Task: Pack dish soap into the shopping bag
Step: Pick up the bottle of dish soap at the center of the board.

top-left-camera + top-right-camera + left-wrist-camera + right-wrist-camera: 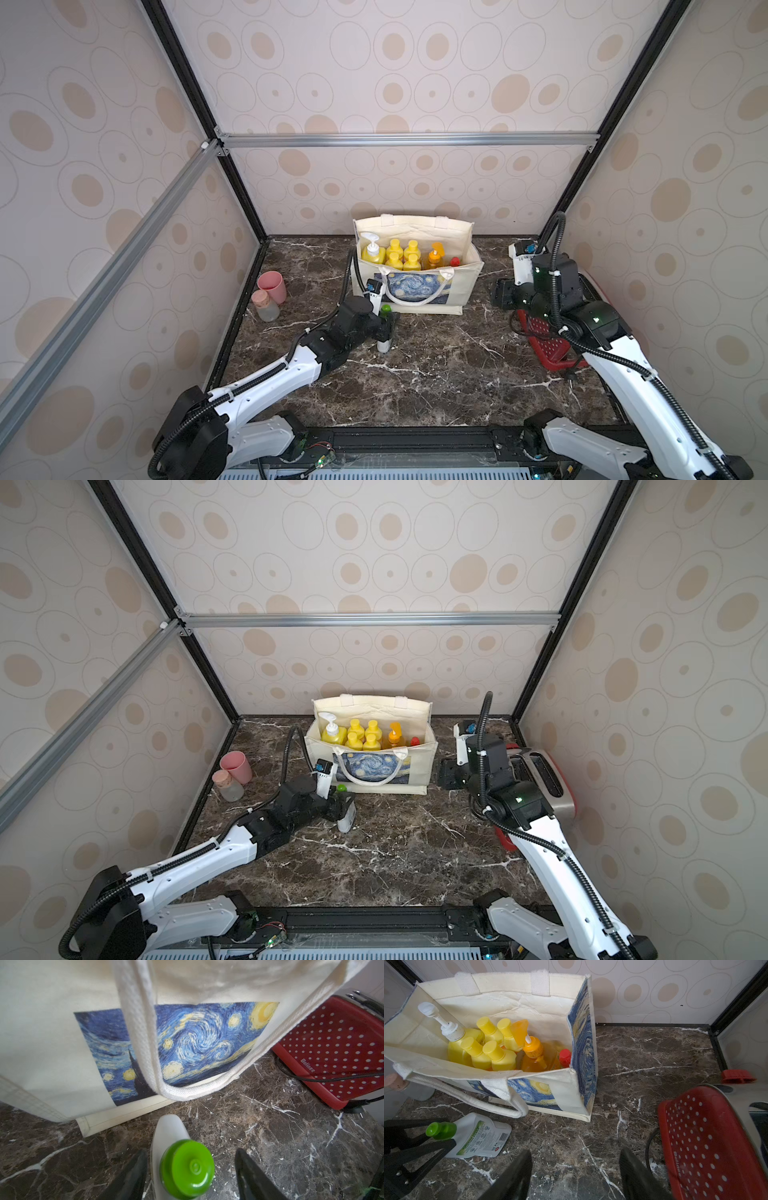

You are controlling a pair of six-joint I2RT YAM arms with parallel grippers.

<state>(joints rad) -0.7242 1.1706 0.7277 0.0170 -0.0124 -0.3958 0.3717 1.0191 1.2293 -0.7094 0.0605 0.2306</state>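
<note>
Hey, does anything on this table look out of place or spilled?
Only the white green-capped bottle: it is on the table outside the shopping bag, between the fingers of the left hand, while the other bottles sit inside. No spill shows.

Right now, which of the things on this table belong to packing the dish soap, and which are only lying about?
Belong to the job:
shopping bag; in it, yellow white-pump bottle, four small yellow-capped bottles, orange pump bottle, red-capped bottle; white green-capped bottle, outside it, on the table.

Only lying about:
pink cup, cork-stoppered jar, red toaster.
</note>
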